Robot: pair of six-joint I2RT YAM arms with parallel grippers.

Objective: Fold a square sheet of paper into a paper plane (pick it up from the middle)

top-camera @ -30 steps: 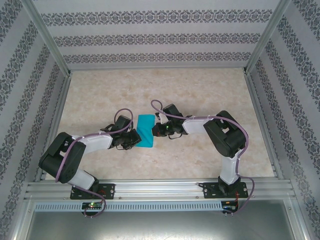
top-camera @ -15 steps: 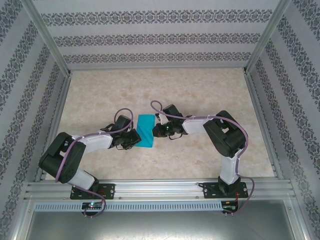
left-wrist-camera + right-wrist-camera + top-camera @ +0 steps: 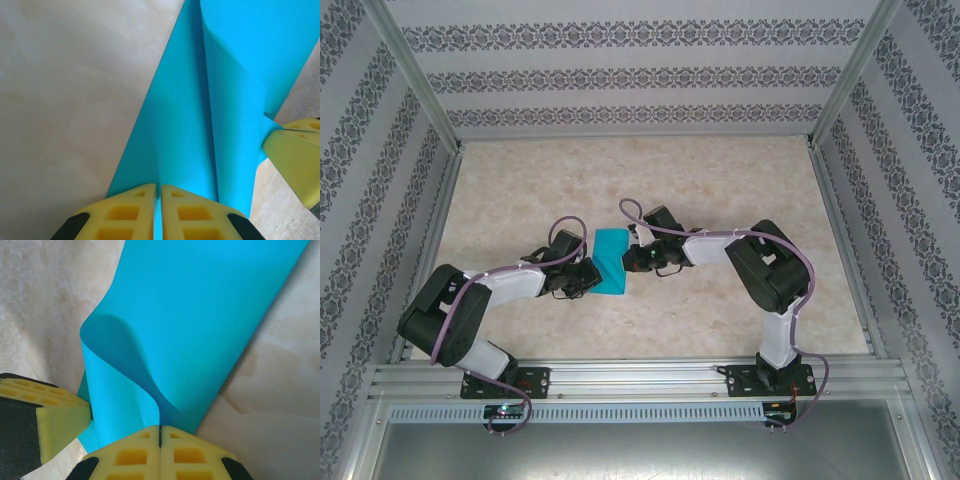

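Note:
The square sheet of paper (image 3: 609,257) is teal and lies at the table's middle between the two grippers, curled over on itself in a loose fold. My left gripper (image 3: 590,281) is shut on its near left edge, and a thin strip of paper (image 3: 185,125) shows between the yellow fingertips (image 3: 158,186). My right gripper (image 3: 633,262) is shut on the opposite edge, where the sheet (image 3: 200,315) bends up in a curl right at its tips (image 3: 160,428). Each wrist view catches the other gripper's yellow finger (image 3: 295,160) (image 3: 55,420) touching the paper. The paper plane is out of view.
The beige marbled table (image 3: 720,190) stretches around the paper on all sides. Patterned walls and metal frame posts (image 3: 420,90) enclose it. An aluminium rail (image 3: 640,378) carrying the arm bases runs along the near edge.
The right wrist has crept slightly to the far left, pushing the paper's curl a little. The left arm has stayed still, and both grips are unchanged.

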